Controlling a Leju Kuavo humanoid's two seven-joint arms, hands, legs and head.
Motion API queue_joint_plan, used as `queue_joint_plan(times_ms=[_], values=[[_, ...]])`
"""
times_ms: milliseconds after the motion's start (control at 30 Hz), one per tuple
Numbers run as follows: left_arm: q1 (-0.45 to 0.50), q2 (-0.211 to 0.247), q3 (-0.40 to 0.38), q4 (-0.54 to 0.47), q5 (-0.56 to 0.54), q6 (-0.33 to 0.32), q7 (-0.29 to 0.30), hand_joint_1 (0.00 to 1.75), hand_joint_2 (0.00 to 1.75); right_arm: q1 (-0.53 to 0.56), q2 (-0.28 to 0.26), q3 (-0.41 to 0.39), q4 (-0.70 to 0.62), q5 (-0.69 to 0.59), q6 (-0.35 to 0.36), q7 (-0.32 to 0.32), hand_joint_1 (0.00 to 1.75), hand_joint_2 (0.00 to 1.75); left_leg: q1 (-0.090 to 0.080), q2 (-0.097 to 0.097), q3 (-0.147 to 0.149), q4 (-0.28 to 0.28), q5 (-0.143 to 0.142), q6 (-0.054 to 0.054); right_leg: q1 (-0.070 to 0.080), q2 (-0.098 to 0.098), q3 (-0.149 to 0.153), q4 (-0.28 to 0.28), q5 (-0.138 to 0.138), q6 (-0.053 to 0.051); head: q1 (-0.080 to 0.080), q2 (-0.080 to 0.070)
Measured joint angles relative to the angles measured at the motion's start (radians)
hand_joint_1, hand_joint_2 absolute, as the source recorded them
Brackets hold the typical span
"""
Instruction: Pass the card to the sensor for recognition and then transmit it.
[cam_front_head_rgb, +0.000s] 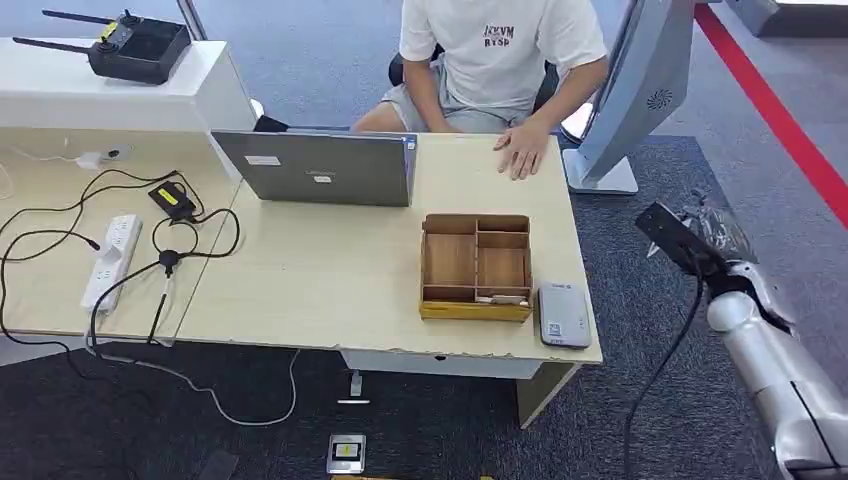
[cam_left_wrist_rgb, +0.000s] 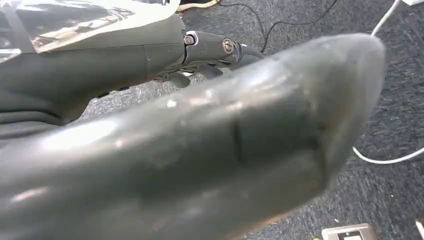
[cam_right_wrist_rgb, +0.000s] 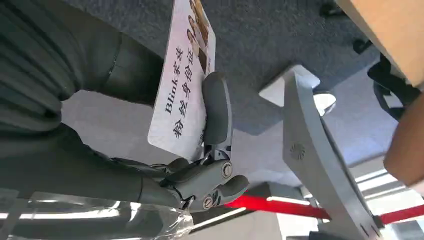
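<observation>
Pinched against a dark finger of the right robot hand (cam_right_wrist_rgb: 200, 165), the card (cam_right_wrist_rgb: 182, 85) stands out past the fingers, its long axis running along the printed text. That hand hangs off the tabletop's (cam_front_head_rgb: 330, 290) right end, with the grey sensor (cam_front_head_rgb: 563, 314) on the near right corner, to its left. The left robot hand (cam_left_wrist_rgb: 200, 150) is open.

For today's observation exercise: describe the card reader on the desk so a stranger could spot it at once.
Start at the light wooden desk and find its front right corner. Beside the wooden compartment tray lies the card reader, a flat grey-white pad with rounded corners, the only pale slab at that corner.
</observation>
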Motion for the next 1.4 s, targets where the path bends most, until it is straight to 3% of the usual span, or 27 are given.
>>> queue_joint_plan(times_ms=[467,833,1100,1400], values=[[0.001,0.003,0.002,0.0,-0.005,0.0,0.0,0.0,0.0,0.114,0.034,0.027,-0.134,0.011,0.018,0.042,1.75,1.75,0.0,0.0,0.0,0.0,0.0,0.0,0.0,0.0,0.0,0.0,0.0,0.0,0.0,0.0],[0.002,0.004,0.003,0.0,-0.007,0.0,-0.006,0.0,0.0,0.232,0.037,0.029,-0.385,-0.001,0.123,0.161,1.75,1.75,0.0,0.0,0.0,0.0,0.0,0.0,0.0,0.0,0.0,0.0,0.0,0.0,0.0,0.0],[0.002,0.005,0.003,0.0,-0.014,0.0,-0.007,0.0,0.0,0.299,0.037,0.026,-0.478,0.005,0.124,0.178,1.75,1.75,0.0,0.0,0.0,0.0,0.0,0.0,0.0,0.0,0.0,0.0,0.0,0.0,0.0,0.0],[0.002,0.01,0.003,0.0,-0.02,-0.003,-0.004,0.0,0.0,0.311,0.031,0.012,-0.475,0.002,0.114,0.175,1.75,1.75,0.0,0.0,0.0,0.0,0.0,0.0,0.0,0.0,0.0,0.0,0.0,-0.001,0.0,0.0]])
